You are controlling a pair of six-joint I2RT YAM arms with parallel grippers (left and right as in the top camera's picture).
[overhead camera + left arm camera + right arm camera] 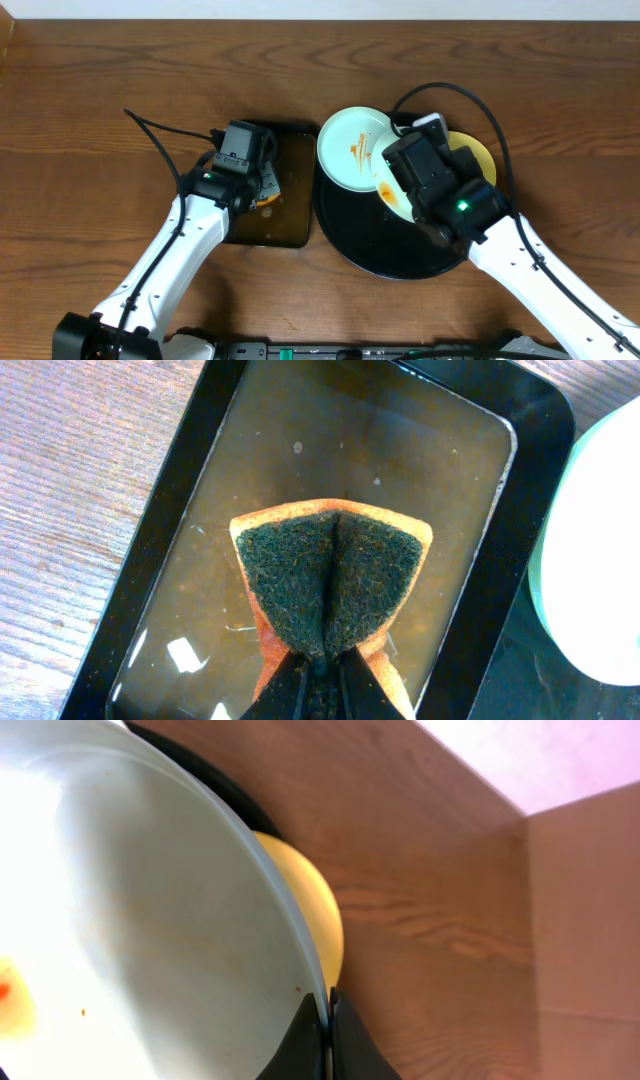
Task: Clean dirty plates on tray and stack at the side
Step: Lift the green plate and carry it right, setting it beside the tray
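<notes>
Overhead first: the black tray (390,258) sits right of centre with all three plates on or over it. A mint plate (350,148) overlaps its far-left rim, the yellow plate (480,152) is at the far-right rim, and the streaked plate (390,198) lies between them under my right arm (530,260). My left arm (185,225) reaches over the small rectangular tray (290,225) just beside it. Nothing is stacked at the side, so I judge this is the first clean: plate gripped, sponge ready, wiping not yet begun. Left wrist: the left gripper (320,665) is pinched tight on the sponge (330,575), folding it scouring-side out over the brownish liquid (300,470); I can't tell whether it touches the liquid. Right wrist: the right gripper (327,1015) is clamped on the streaked plate's rim, one finger on each face, with the yellow plate just behind. Next, I reckon, the right gripper will move the plate and let it go while the sponge stays put.
</notes>
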